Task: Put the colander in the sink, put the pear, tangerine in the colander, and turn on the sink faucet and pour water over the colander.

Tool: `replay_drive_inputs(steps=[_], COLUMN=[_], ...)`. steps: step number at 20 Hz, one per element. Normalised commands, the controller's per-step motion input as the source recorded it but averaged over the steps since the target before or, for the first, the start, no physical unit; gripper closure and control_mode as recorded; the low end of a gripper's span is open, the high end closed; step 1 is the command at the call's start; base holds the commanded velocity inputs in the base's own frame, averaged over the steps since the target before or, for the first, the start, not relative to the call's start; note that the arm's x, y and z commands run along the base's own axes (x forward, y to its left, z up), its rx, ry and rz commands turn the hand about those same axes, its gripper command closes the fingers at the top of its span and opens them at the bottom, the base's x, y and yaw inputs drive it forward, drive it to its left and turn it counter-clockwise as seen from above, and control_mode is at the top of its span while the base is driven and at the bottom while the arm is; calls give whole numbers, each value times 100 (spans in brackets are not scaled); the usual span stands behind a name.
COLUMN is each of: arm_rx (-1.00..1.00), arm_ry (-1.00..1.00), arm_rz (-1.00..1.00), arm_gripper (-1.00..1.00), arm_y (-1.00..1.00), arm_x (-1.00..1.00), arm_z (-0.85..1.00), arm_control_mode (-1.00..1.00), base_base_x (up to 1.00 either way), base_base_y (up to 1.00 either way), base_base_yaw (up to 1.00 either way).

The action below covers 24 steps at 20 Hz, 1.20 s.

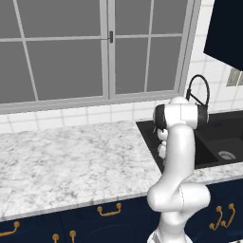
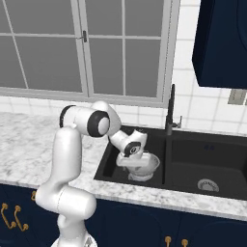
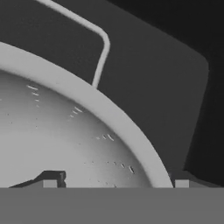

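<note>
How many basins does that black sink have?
2. The left basin holds the colander, under the robot's hand; the right basin has a round silver drain. The arm hides part of the left one.

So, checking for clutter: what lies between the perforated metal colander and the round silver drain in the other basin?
Only the black sink's divider wall, right base view.

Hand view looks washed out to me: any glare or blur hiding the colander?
Hand view: no blur, the colander is evenly lit, rim and perforations crisp, soft shading inside. Right base view: colander pale against the dark sink, claw over it. Left base view: arm blocks it.
</note>
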Motion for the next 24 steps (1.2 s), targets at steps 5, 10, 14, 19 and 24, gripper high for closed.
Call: replay_drive_inputs(steps=[5,10,14,19,24], arm_rx=[0,0,0,0,-1], arm_ry=[4,11,15,9,-1], arm_rz=[-2,-1,4,21,41], arm_gripper=[-100,-100,-100,-100,-100], arm_y=[-18,0,15,29,35], arm_x=[-9,-30,-32,-47,-67], arm_z=[78,100,100,100,78], arm_control_mode=[-100,-100,-100,-100,-100], base_base_x=[0,0,0,0,0], base_base_y=[0,0,0,0,0], base_base_yaw=[0,0,0,0,0])
